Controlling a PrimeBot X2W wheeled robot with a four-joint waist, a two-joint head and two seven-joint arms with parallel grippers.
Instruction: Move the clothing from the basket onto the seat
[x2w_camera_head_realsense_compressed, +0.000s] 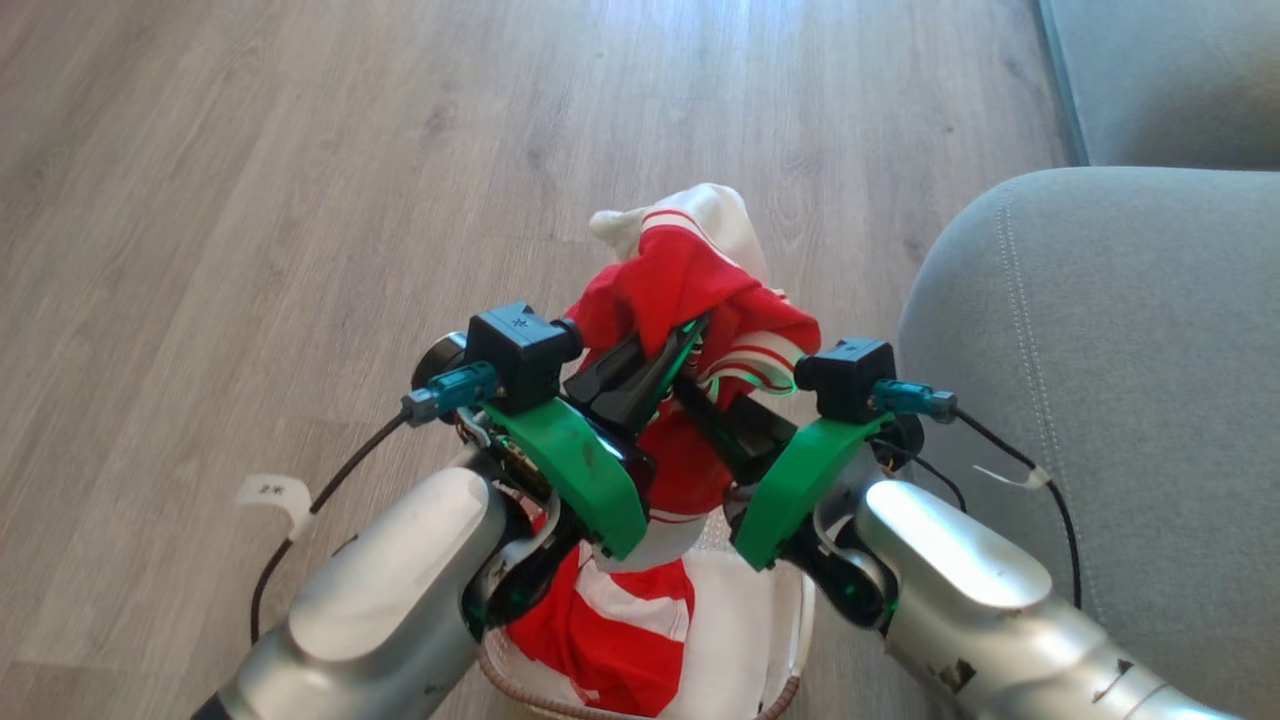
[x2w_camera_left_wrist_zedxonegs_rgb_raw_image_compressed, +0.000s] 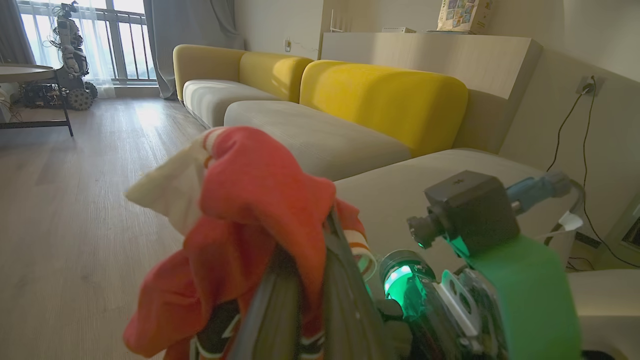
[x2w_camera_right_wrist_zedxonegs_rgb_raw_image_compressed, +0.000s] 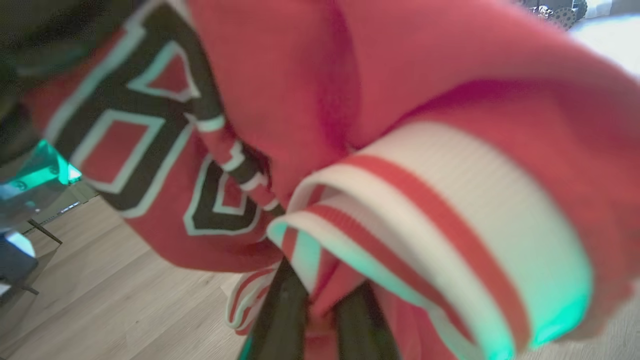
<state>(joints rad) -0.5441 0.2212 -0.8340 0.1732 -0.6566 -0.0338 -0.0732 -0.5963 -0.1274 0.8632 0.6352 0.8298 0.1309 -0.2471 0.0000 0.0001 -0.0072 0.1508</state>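
The clothing (x2w_camera_head_realsense_compressed: 690, 280) is a bunch of red fabric with white striped trim, lifted above the basket (x2w_camera_head_realsense_compressed: 790, 690) at the bottom of the head view. Its lower end hangs into the basket, where more red-and-white fabric (x2w_camera_head_realsense_compressed: 600, 620) lies. My left gripper (x2w_camera_head_realsense_compressed: 690, 335) is shut on the bunch from the left. In the left wrist view the clothing (x2w_camera_left_wrist_zedxonegs_rgb_raw_image_compressed: 250, 200) drapes over its fingers (x2w_camera_left_wrist_zedxonegs_rgb_raw_image_compressed: 345, 300). My right gripper (x2w_camera_head_realsense_compressed: 690, 385) grips it from the right. The right wrist view shows this gripper (x2w_camera_right_wrist_zedxonegs_rgb_raw_image_compressed: 322, 280) pinching the lettered clothing (x2w_camera_right_wrist_zedxonegs_rgb_raw_image_compressed: 350, 100). The grey seat (x2w_camera_head_realsense_compressed: 1100, 350) lies just right of the basket.
Wood floor (x2w_camera_head_realsense_compressed: 300, 200) spreads left and ahead. A second grey cushion (x2w_camera_head_realsense_compressed: 1160, 80) sits at the far right. The left wrist view shows yellow sofa backs (x2w_camera_left_wrist_zedxonegs_rgb_raw_image_compressed: 390, 95), a table (x2w_camera_left_wrist_zedxonegs_rgb_raw_image_compressed: 30, 75) and another wheeled robot (x2w_camera_left_wrist_zedxonegs_rgb_raw_image_compressed: 70, 50) by the window.
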